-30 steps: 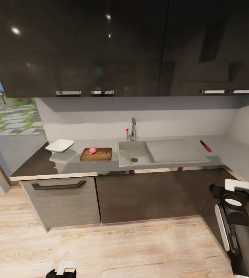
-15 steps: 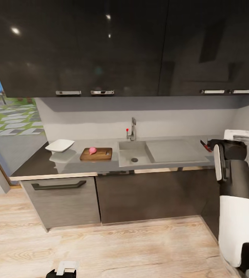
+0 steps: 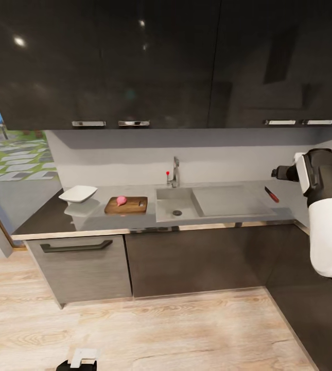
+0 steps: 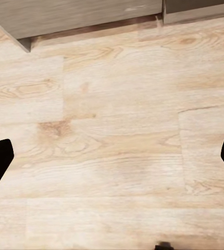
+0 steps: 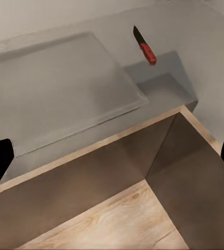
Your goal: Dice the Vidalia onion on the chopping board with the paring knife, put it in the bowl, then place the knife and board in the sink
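The pinkish Vidalia onion [image 3: 122, 200] rests on the brown chopping board [image 3: 129, 206], left of the sink [image 3: 168, 196] on the grey countertop [image 3: 83, 220]. The white bowl [image 3: 78, 194] stands further left. The red-handled paring knife [image 3: 272, 194] [image 5: 145, 48] lies on the counter just right of the drainboard [image 3: 230, 201] [image 5: 54, 88]. My right gripper [image 3: 283, 172] [image 5: 112, 161] is raised above the counter's right end, open and empty, short of the knife. My left gripper [image 3: 78, 360] [image 4: 112, 161] hangs low over the wooden floor, open and empty.
Dark glossy wall cabinets [image 3: 135, 62] hang over the counter. A chrome tap [image 3: 175, 172] with a red knob stands behind the basin. The counter turns a corner at the right, with a dark cabinet side [image 5: 195, 177] below. Wooden floor [image 3: 160, 330] lies in front.
My right arm has swung up from low beside the corner cabinet to above the counter's right end. The view has shifted slightly. The left gripper has stayed low.
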Available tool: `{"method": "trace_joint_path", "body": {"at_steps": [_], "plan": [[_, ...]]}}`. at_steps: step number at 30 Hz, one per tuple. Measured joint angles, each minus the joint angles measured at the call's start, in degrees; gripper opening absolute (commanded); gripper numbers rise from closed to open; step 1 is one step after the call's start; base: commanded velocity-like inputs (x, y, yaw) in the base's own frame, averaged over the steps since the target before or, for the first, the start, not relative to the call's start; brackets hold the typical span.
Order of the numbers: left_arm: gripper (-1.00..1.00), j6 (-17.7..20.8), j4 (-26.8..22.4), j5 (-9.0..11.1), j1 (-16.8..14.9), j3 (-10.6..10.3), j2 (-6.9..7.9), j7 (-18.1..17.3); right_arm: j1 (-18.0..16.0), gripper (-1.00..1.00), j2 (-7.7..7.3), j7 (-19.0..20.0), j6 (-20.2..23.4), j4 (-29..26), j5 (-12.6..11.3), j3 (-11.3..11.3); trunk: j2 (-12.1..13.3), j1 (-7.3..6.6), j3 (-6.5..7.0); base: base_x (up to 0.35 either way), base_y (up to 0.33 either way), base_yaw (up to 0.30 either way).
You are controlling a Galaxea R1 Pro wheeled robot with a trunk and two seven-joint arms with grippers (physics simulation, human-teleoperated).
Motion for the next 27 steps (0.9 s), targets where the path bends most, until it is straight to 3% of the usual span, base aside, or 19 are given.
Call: {"method": "trace_joint_path", "body": {"at_steps": [6,8,11,13,17,22,27], "plan": [[1.00,0.0,0.0,0.0,0.0,0.0,0.04,0.0,-1.3,1.00,-0.18,1.7,0.0,1.2,-0.1,1.2,0.0,0.00,0.00,0.011,-0.014,0.000],[1.00,3.8,0.0,0.0,0.0,0.0,0.05,-0.1,-1.4,1.00,-0.85,5.0,0.0,1.4,-0.2,2.2,0.0,-0.01,0.00,0.096,-0.095,0.000],[1.00,9.2,-0.1,0.0,0.0,0.0,0.05,-0.4,-1.4,1.00,-1.91,6.9,0.0,1.5,-0.3,2.6,0.0,-0.01,0.00,0.116,-0.111,0.000],[1.00,10.7,0.0,0.0,0.4,0.0,0.06,-0.5,-1.4,1.00,-2.19,7.3,0.0,1.6,-0.4,2.7,0.0,-0.01,-0.01,0.074,-0.084,0.000],[1.00,11.4,0.0,0.0,4.2,0.0,0.07,-0.6,-1.4,1.00,-2.30,7.5,0.0,1.6,-0.4,2.8,0.0,0.00,-0.01,0.022,-0.026,0.000],[1.00,11.5,0.0,0.0,9.6,0.0,2.77,-2.0,-1.4,1.00,-2.45,7.6,0.0,1.9,-0.4,2.8,0.0,0.00,-0.01,0.003,-0.003,0.000],[1.00,11.5,0.0,0.0,11.8,0.0,4.10,-5.6,-1.4,1.00,-2.48,7.6,0.0,2.1,-0.4,2.9,0.0,0.00,-0.01,0.000,0.000,0.000]]}}
